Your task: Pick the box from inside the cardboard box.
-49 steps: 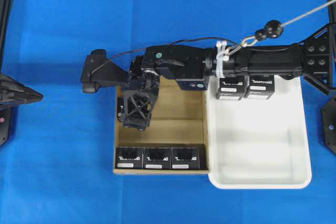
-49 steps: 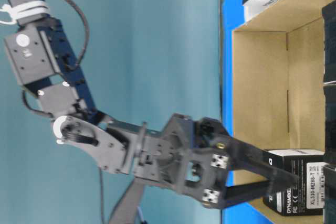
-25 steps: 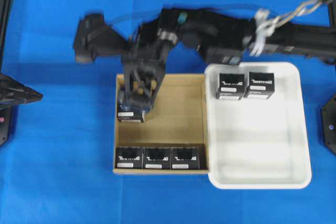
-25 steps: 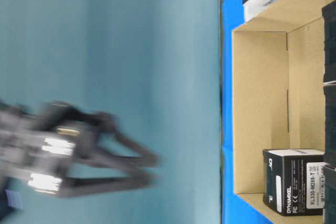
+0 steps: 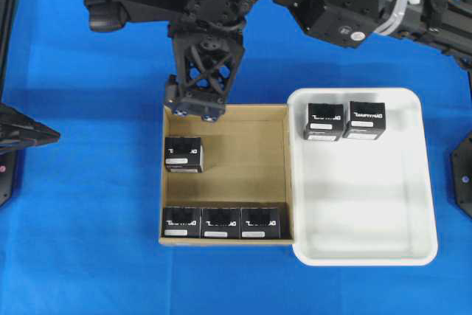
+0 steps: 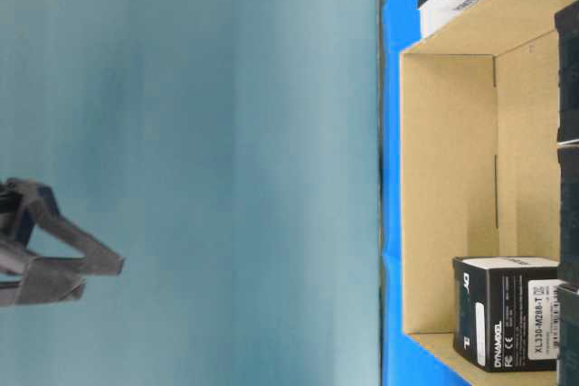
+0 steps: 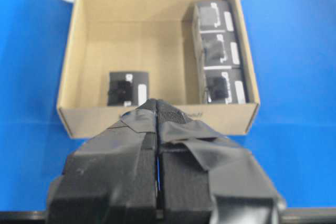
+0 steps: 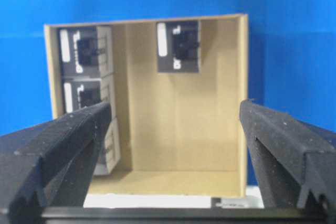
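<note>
Overhead: cardboard box [image 5: 276, 119] holds four black cartons, three in a row along its near wall [image 5: 221, 222], and the box [image 5: 183, 154] alone by its left wall. White tray [image 5: 413, 182] beside it holds two more cartons [image 5: 344, 120]. Right gripper [image 5: 194, 106] hangs over the far-left corner, pointing down, holding nothing.

Table-level: box [image 6: 507, 323] rests on the cardboard floor; gripper tip far off at frame edge.

Left wrist: left gripper [image 7: 157, 109] fingers together, short of the cardboard box.

Right wrist: fingers [image 8: 79, 129] wide apart, empty, box [image 8: 178, 46] beyond them.
</note>
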